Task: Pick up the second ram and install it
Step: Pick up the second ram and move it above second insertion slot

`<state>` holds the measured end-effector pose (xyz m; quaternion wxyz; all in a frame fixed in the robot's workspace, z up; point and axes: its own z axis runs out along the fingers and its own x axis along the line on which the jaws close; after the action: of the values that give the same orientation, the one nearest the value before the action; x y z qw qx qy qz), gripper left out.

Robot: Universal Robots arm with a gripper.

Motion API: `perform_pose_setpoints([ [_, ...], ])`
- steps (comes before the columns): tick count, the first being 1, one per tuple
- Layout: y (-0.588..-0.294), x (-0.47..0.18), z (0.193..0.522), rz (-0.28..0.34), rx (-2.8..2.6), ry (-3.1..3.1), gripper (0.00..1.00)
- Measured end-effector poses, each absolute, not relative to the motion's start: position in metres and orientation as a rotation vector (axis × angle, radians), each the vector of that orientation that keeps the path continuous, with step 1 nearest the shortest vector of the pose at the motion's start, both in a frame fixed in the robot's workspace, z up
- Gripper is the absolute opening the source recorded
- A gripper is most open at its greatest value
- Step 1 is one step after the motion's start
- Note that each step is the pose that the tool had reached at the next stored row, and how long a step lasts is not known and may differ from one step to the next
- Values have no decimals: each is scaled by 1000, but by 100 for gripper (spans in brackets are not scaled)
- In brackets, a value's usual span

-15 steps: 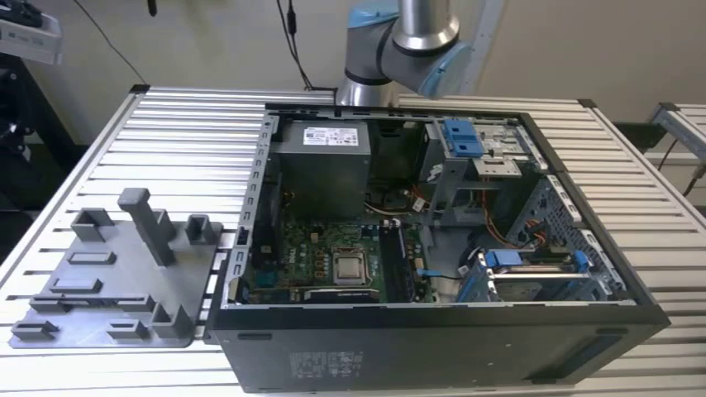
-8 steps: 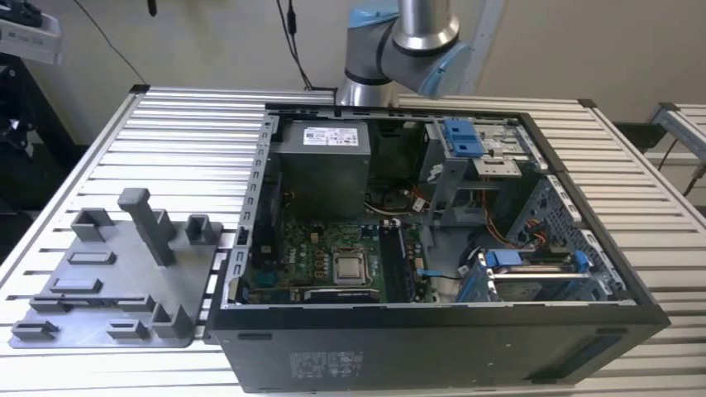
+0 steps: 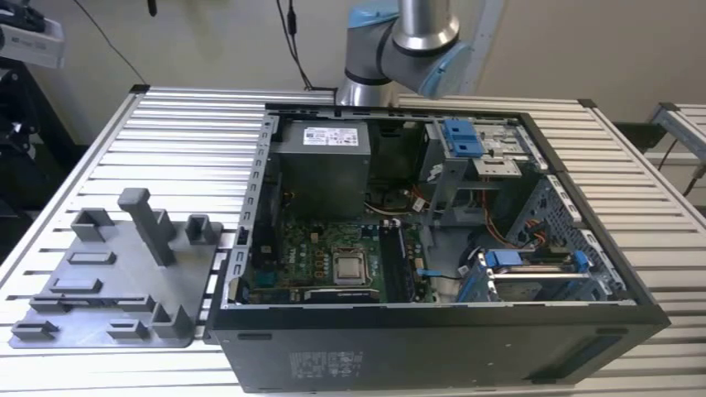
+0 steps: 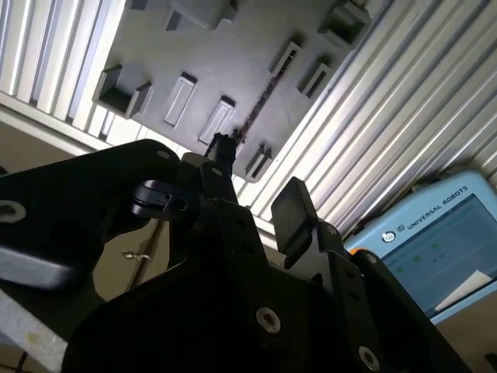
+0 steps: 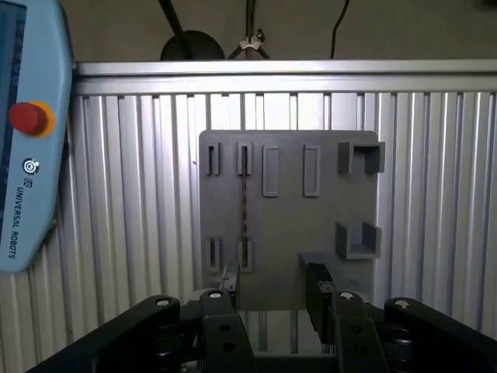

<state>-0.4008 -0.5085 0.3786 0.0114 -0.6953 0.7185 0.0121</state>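
Step in hand: approach for pick-up. My hand point(image 5: 272, 273) hangs above the tray point(image 5: 287, 233), partly open, holding nothing. The ram point(image 5: 245, 202) stands on edge in its tray slots (not yet touched). Grasping, I judge, requires straddling its thin edge squarely.

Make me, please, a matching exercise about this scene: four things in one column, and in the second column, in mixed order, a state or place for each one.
Things
1. second ram
2. claw
3. computer case
4. holder tray

States or places
A. lies open, with the motherboard showing
B. grey, flat on the slatted table
C. open, with nothing between its fingers
D. thin and dark, standing on edge in the tray

Right pairs: 1-D, 2-C, 3-A, 4-B.
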Motion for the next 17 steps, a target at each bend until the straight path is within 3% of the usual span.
perform_pose_setpoints([
  [17,-508,-401,360,38,-2169,2242,48],
])
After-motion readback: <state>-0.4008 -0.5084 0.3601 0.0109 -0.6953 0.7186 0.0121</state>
